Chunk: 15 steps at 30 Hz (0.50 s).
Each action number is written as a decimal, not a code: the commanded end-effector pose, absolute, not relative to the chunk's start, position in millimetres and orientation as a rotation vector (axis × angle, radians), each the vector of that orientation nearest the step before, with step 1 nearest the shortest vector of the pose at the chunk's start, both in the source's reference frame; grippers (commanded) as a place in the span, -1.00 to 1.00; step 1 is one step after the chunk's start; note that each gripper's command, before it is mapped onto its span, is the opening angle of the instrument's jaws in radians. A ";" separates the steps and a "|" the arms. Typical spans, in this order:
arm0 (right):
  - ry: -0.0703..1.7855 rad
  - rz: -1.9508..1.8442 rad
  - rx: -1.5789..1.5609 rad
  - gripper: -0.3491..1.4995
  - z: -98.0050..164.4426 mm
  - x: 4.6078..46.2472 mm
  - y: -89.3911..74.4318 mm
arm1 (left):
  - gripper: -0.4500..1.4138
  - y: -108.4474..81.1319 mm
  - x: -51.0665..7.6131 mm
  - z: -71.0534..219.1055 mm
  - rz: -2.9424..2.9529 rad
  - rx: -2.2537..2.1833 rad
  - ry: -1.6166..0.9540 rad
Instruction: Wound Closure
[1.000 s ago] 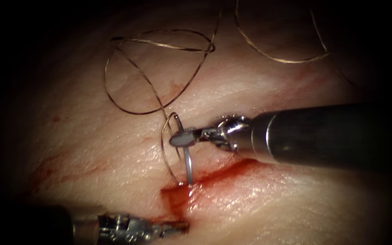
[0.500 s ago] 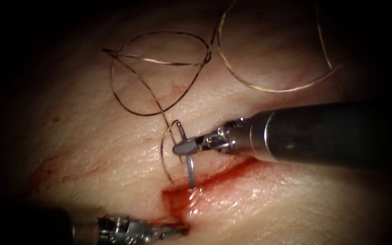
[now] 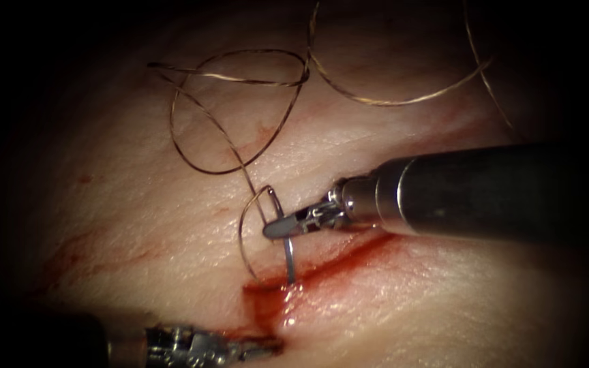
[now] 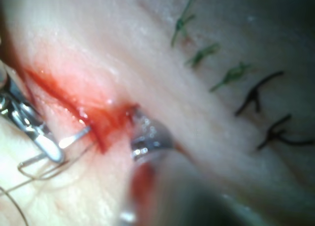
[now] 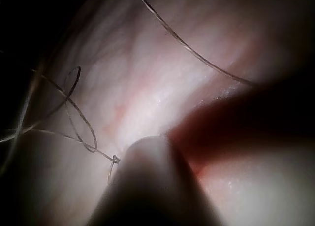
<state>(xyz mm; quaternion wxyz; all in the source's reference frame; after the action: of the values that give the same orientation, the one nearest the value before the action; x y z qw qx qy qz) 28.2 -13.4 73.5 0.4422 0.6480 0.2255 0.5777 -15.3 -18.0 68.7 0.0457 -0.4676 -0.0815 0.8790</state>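
gripping the needle (image 3: 285, 253) mid-curve, right gripper (image 3: 275, 229) poises its tip at the cut (image 3: 335, 262) edge.

tissue (image 3: 172, 225): pale pink | fluid (image 3: 267, 300): red | thread (image 3: 240, 109): golden-brown | needle (image 3: 288, 262): silver-grey

right arm (image 3: 485, 194): dark grey shaft, silver collar, small steel gripper (image 3: 288, 223) | left arm (image 3: 172, 344): steel wrist, tan band

Our right tool (image 3: 282, 226) reaches in from three o'clock, jaws clamped on the needle (image 3: 288, 262); our left tool (image 3: 264, 346) lies low at six o'clock, jaws closed, holding the near edge of the cut.
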 end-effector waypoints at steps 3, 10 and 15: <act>0.552 1.479 1.682 -1.00 74.2 28.8 -13.8 | -1.00 -18.7 -15.9 69.3 2.682 -1.428 -0.253; 0.475 1.593 1.799 -1.00 74.4 28.9 -14.4 | -1.00 -18.7 -15.9 69.2 2.682 -1.428 -0.254; 0.447 1.628 1.817 -1.00 74.4 28.9 -14.4 | -1.00 -18.7 -15.8 69.2 2.682 -1.428 -0.254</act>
<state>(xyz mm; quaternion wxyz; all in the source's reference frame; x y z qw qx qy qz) 28.4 -14.1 73.7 0.3207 0.6935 0.1665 0.6233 -15.3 -18.0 68.7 0.0459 -0.4674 -0.0816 0.8791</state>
